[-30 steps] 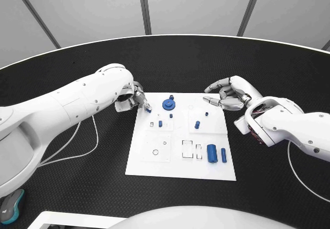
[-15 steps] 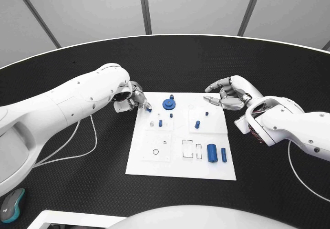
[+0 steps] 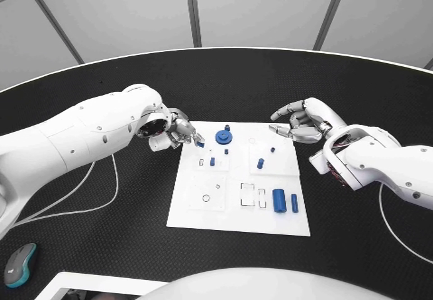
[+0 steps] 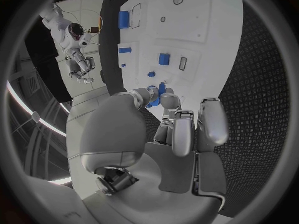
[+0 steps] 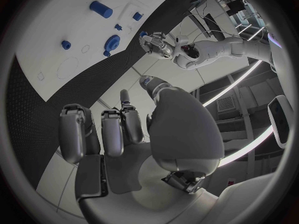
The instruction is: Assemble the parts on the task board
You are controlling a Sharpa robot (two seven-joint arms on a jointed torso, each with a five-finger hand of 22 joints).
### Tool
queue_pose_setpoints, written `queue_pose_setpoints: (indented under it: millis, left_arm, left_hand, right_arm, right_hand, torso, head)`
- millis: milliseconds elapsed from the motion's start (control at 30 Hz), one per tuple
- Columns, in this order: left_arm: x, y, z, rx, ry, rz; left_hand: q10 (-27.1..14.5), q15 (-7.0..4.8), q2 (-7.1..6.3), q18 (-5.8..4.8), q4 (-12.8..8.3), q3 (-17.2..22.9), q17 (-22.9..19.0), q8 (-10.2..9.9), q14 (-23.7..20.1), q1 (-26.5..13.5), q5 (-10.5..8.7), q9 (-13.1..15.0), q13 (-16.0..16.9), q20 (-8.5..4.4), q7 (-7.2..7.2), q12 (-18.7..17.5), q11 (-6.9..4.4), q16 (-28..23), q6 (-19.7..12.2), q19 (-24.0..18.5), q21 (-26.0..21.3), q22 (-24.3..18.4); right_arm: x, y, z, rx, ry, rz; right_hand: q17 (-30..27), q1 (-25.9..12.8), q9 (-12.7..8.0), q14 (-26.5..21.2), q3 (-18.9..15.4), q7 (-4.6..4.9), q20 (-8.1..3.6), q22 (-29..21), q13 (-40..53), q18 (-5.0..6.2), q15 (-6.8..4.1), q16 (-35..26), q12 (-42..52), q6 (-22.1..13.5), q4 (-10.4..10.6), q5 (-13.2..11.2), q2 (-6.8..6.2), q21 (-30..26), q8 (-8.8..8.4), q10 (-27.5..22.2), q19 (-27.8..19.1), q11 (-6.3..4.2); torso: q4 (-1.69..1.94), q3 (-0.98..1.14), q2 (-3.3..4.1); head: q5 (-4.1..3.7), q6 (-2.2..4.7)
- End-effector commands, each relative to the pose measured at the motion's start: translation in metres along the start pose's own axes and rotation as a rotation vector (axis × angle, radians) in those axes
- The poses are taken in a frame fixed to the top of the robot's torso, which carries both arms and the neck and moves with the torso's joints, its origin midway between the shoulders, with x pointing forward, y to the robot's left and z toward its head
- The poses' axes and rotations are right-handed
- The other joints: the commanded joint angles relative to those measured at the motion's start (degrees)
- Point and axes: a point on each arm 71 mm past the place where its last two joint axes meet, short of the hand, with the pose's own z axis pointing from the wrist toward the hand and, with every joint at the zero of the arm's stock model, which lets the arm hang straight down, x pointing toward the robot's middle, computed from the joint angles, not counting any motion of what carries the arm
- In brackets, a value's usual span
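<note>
The white task board [image 3: 236, 212] lies mid-table. My left hand [image 3: 173, 132] hovers at its far left corner and pinches a small blue piece [image 3: 199, 144] between thumb and finger; the left wrist view shows that blue piece [image 4: 156, 94] at the fingertips [image 4: 168, 100] over the board's [image 4: 206, 25] edge. A round blue gear-like part [image 3: 223, 135] stands close beside it. Small blue pegs [image 3: 259, 163] stand in the board's far half. A thick blue cylinder [image 3: 279, 200] and a thin one [image 3: 294, 201] lie near the right edge. My right hand [image 3: 304, 121] hovers off the far right corner, fingers apart, holding nothing.
Empty slots and holes [image 3: 245, 194] mark the board's near half. A white cable [image 3: 116, 181] trails over the black table on the left. A teal mouse-like object [image 3: 18, 264] lies at the near left. The right wrist view shows the board [image 5: 56, 30] and my left hand [image 5: 154, 42] beyond it.
My left hand has risen a little with the blue piece still pinched, and its arm has swung a little. The right hand has stayed in place.
</note>
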Motion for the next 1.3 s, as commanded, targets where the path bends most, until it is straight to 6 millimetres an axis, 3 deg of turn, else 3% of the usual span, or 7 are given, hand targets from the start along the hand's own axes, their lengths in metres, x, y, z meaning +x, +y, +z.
queue_pose_setpoints:
  millis: [33,300,533,900,1300]
  left_arm:
    - [0.003,-0.002,-0.005,0.022,-0.035,0.034]
    - [0.008,0.001,-0.011,0.042,-0.095,0.087]
    - [0.019,0.007,-0.010,0.036,-0.126,0.129]
    - [0.039,0.014,-0.001,0.021,-0.112,0.141]
    - [0.046,0.016,0.005,0.003,-0.098,0.181]
  left_hand:
    - [1.0,-0.51,-0.10,0.01,-7.2,7.5,12.1,0.8,5.1,-1.1,1.18,0.4,0.5,-0.23,-0.45,0.7,-0.33,0.2,0.0,0.4,0.3,0.1]
    - [1.7,-0.66,-0.41,-0.01,-7.7,7.9,12.2,1.4,5.1,-1.8,2.38,0.7,1.3,-0.35,-0.63,1.5,-0.50,0.2,0.1,0.5,0.4,0.3]
    - [2.0,-0.74,-0.54,-0.05,-7.9,8.1,12.2,1.6,5.1,-2.1,2.74,0.8,1.8,-0.40,-0.73,1.9,-0.59,0.2,0.2,0.6,0.5,0.5]
    - [2.6,-0.89,-0.79,-0.06,-8.2,8.4,12.2,2.2,5.2,-2.8,3.48,0.9,2.4,-0.51,-0.93,2.4,-0.77,0.3,0.4,0.7,0.5,0.5]
    - [2.9,-1.01,-0.94,-0.07,-8.4,8.7,12.2,2.6,5.2,-3.4,4.29,1.1,2.5,-0.59,-1.07,2.6,-0.90,0.3,0.5,0.7,0.6,0.6]
  right_arm:
    - [0.000,0.000,0.000,0.000,0.001,0.000]
    - [0.000,0.000,0.001,-0.001,0.002,0.000]
    - [0.001,0.000,0.001,-0.002,0.003,0.000]
    - [0.002,0.000,0.002,-0.003,0.004,0.000]
    - [0.002,0.000,0.003,-0.004,0.005,-0.001]
  right_hand:
    - [11.1,-0.1,0.0,5.2,-0.1,-0.14,-0.26,9.5,6.8,0.60,-0.39,-0.1,0.2,-0.1,0.4,0.1,0.48,-0.1,0.21,0.2,3.0,-0.29]
    - [11.2,-0.1,0.0,5.2,-0.1,-0.14,-0.27,9.5,6.8,0.60,-0.40,-0.1,0.2,-0.1,0.5,0.5,0.52,-0.1,0.23,0.2,3.0,-0.29]
    - [11.2,0.0,0.0,5.2,-0.1,-0.14,-0.28,9.5,6.8,0.62,-0.40,-0.1,0.2,-0.1,0.5,0.6,0.53,-0.2,0.23,0.2,3.0,-0.29]
    - [11.1,0.0,0.0,5.2,0.0,-0.14,-0.28,9.5,6.8,0.61,-0.40,-0.2,0.2,-0.1,0.5,0.8,0.54,-0.2,0.24,0.1,3.0,-0.30]
    - [11.1,0.0,0.0,5.2,0.0,-0.14,-0.28,9.5,6.8,0.62,-0.40,-0.1,0.2,-0.1,0.5,0.9,0.55,-0.2,0.24,0.2,3.0,-0.30]
  torso:
    - [0.20,-0.10,-0.23]
    - [0.14,-0.19,-0.18]
    - [0.15,-0.08,-0.17]
    - [0.02,-0.08,-0.08]
    - [-0.01,0.02,-0.02]
  head:
    - [0.12,-0.19]
    - [0.35,-0.17]
    - [0.56,-0.17]
    - [0.64,-0.05]
    - [0.53,-0.11]
